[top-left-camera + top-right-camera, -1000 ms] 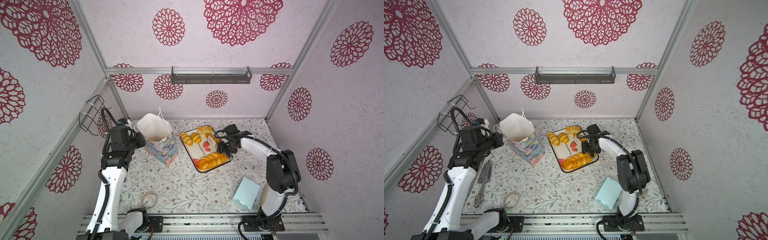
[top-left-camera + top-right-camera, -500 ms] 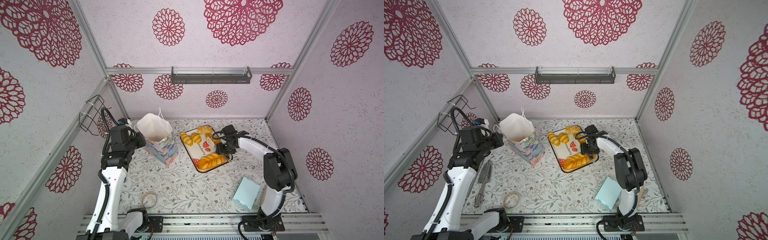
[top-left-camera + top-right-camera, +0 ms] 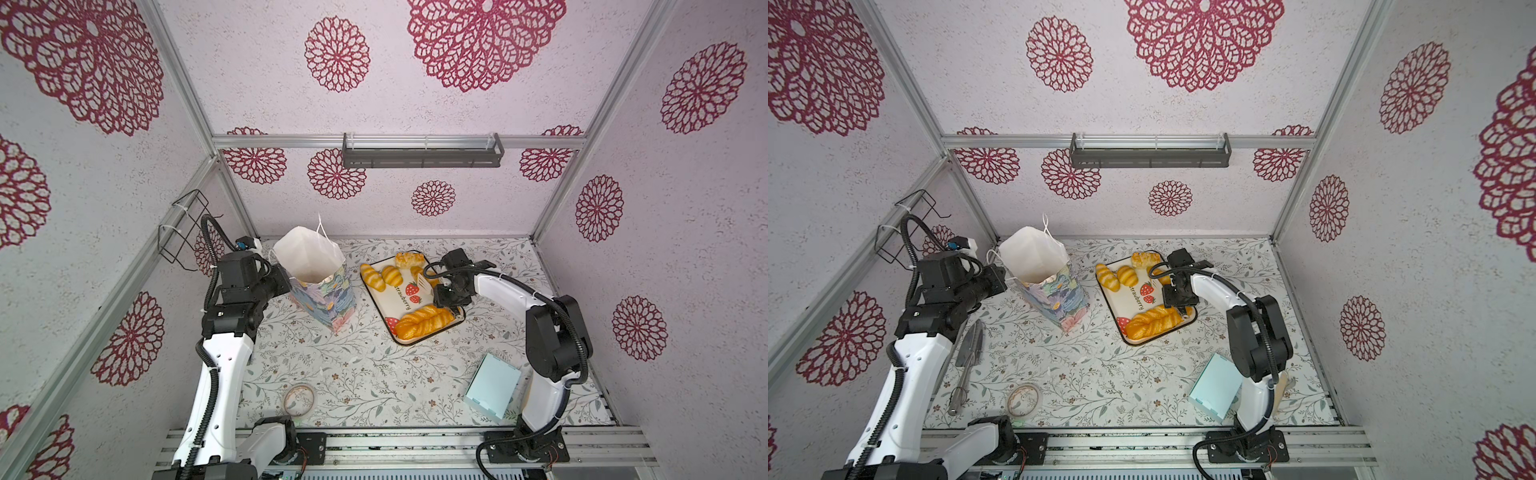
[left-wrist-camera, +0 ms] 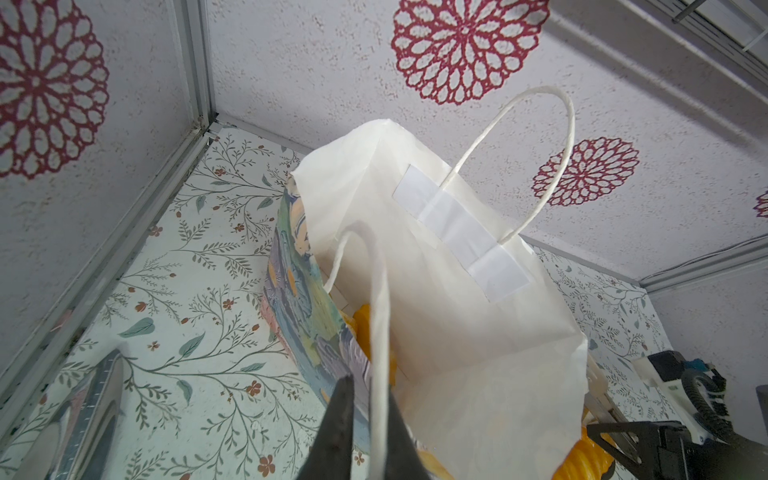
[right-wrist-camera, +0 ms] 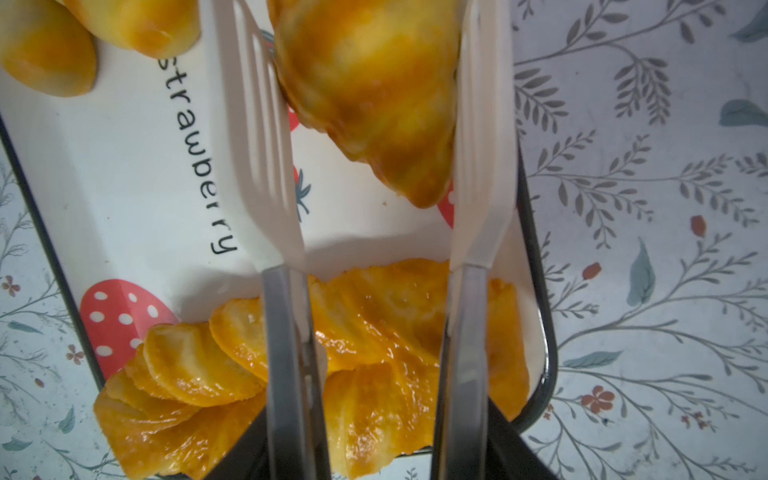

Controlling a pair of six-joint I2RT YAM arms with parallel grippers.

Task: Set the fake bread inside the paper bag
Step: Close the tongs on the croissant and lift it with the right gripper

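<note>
the paper bag stands upright on the floral table, left of the strawberry tray and apart from it, mouth open, exactly where it stood a second ago. the left gripper has not moved either. its dark fingers are pressed together on the near string handle at the bag's left rim, as the left wrist view shows. low inside the bag, behind the painted wall, some golden pastry is visible.

what differs is on the right. the right gripper has slid a little further in over the tray's right side, and the arm's elbow has followed it slightly. its white slotted blades have drawn closer together than a second ago. in the right wrist view they now pinch a croissant, one blade against each of its flanks. whether the croissant has left the tray floor i cannot tell.

the rest of the fake bread lies unchanged on the tray in both top views. two croissants lie side by side near the far left corner. a bun sits at the far end. the braided loaf lies across the near end, just under the gripper's body.

the pale blue box and the tape roll lie as before near the front edge.
</note>
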